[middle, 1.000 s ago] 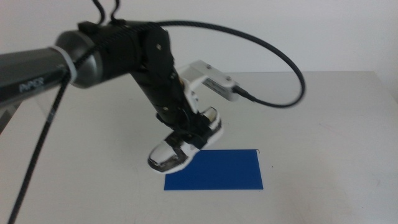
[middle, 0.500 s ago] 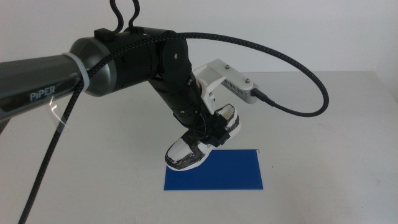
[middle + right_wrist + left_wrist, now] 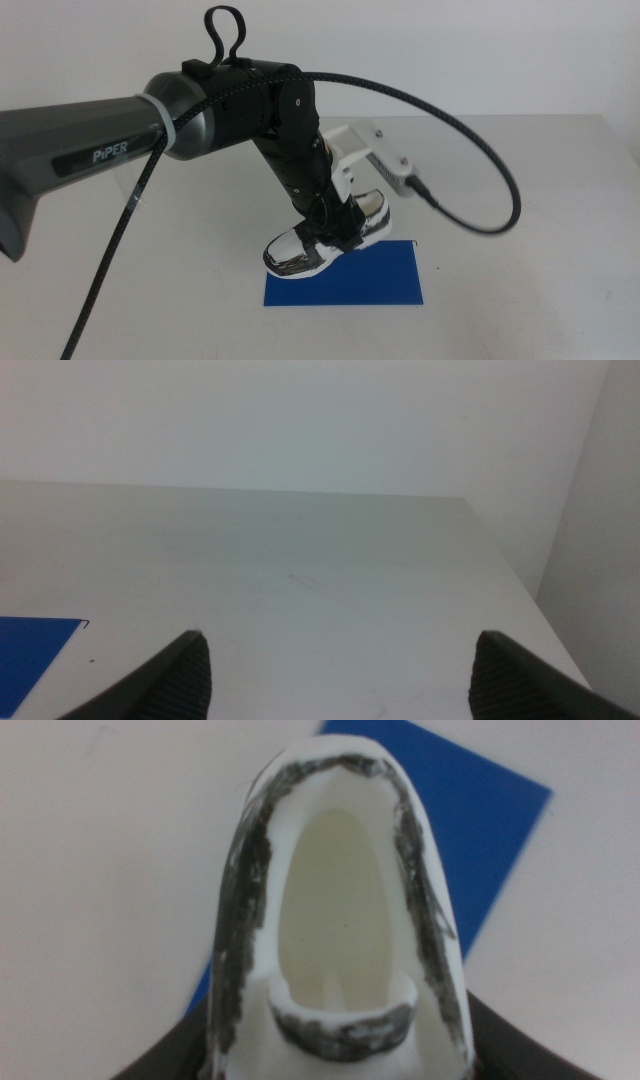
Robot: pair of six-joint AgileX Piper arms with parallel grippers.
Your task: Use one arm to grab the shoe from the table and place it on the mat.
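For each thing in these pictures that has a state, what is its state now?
Shoe: held in the air, toe tilted down over the mat's left edge.
Mat: flat on the table.
Left pincer: shut on the shoe.
Right pincer: open, waiting above the table.

The shoe [image 3: 305, 250] has a glossy toe and rough, patchy black trim; the mat [image 3: 360, 280] looks matt and smooth; the bench [image 3: 520, 200] is plain and smooth; the arm [image 3: 120, 150] carries a braided cable [image 3: 470, 130].

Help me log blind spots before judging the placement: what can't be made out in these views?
- Middle view: left hand hides the shoe's middle; sole contact with the mat is unclear.
- Left wrist view: shoe covers most of the mat.
- Right hand: outside middle view.
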